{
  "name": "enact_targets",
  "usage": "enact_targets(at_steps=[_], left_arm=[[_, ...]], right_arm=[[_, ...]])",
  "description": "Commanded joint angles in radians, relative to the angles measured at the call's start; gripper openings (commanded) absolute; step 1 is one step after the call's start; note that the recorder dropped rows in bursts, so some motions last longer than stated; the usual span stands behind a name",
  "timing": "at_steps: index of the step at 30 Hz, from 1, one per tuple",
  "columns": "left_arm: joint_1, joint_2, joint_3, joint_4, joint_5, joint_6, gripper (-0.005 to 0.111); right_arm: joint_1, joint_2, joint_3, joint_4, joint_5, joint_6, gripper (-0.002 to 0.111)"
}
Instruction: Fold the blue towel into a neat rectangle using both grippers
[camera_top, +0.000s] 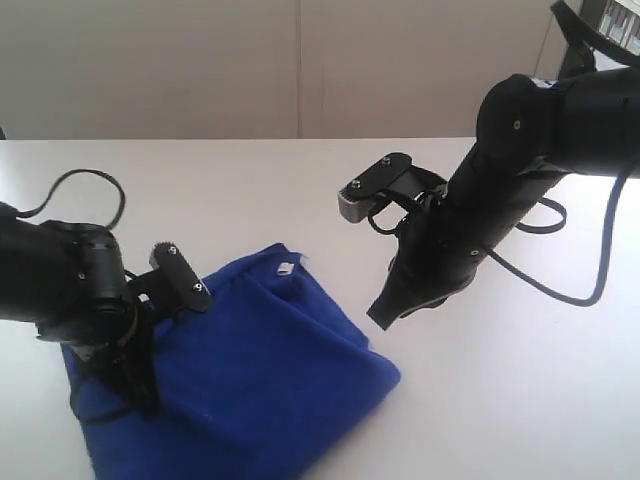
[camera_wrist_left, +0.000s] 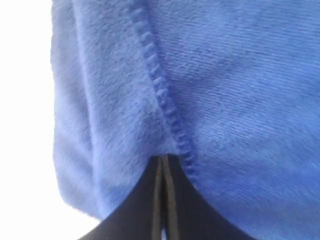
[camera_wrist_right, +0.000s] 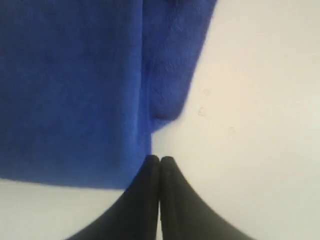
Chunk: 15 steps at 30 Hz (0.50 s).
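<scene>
Blue towel (camera_top: 270, 370), fuzzy and rumpled, white tag (camera_top: 285, 268) at one edge

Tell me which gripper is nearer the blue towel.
Left. The left gripper is shut on the hem of the blue towel; the right gripper hangs just off its edge.

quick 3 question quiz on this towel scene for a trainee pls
1. True or false: the right gripper is holding the blue towel.
2. Which gripper's tips sit at the towel's stitched hem? A. left gripper B. right gripper C. neither
3. Fill in: in the exterior view, the towel's white tag lies at its ___ edge (upper or lower).
Key: 1. False: it is shut on nothing, beside the towel's edge over the white table. 2. A. 3. upper.
</scene>
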Motion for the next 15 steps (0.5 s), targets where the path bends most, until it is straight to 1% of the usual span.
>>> enact_targets(at_steps=[1, 3, 4, 7, 8, 9, 10, 12, 13, 14, 15], left_arm=[[0.024, 0.08, -0.102, 0.463, 0.132, -0.254, 0.0], [0.041, 0.131, -0.151, 0.463, 0.085, -0.254, 0.0], [0.043, 0.151, -0.17, 0.463, 0.093, -0.254, 0.0], [0.026, 0.162, -0.252, 0.437, 0.281, -0.255, 0.0], [0.009, 0.128, -0.28, 0.386, 0.366, -0.222, 0.0], [-0.008, 0.079, -0.293, 0.24, 0.412, -0.061, 0.0], [-0.013, 0.05, -0.296, 0.112, 0.411, 0.018, 0.0], [-0.013, 0.005, -0.296, -0.174, 0.404, 0.229, 0.0], [-0.008, -0.006, -0.294, -0.355, 0.424, 0.35, 0.0], [-0.006, -0.004, -0.292, -0.405, 0.431, 0.38, 0.0], [-0.006, 0.007, -0.275, -0.413, 0.424, 0.369, 0.0]], right_arm=[[-0.008, -0.012, -0.007, 0.014, 0.023, -0.016, 0.0], [-0.008, -0.012, -0.007, 0.016, 0.05, -0.023, 0.0], [-0.008, -0.012, -0.007, 0.016, 0.057, -0.029, 0.0], [-0.008, -0.012, -0.007, 0.018, 0.058, -0.035, 0.0], [-0.008, -0.012, -0.007, 0.02, 0.036, -0.038, 0.0], [-0.008, -0.012, -0.007, 0.022, 0.015, -0.039, 0.0], [-0.008, -0.012, -0.007, 0.022, 0.005, -0.039, 0.0], [-0.008, -0.012, -0.007, 0.022, -0.002, -0.041, 0.0], [-0.008, -0.012, -0.007, 0.022, -0.005, -0.04, 0.0], [-0.008, -0.012, -0.007, 0.024, -0.005, -0.04, 0.0], [-0.008, -0.012, -0.007, 0.033, 0.0, -0.04, 0.0]])
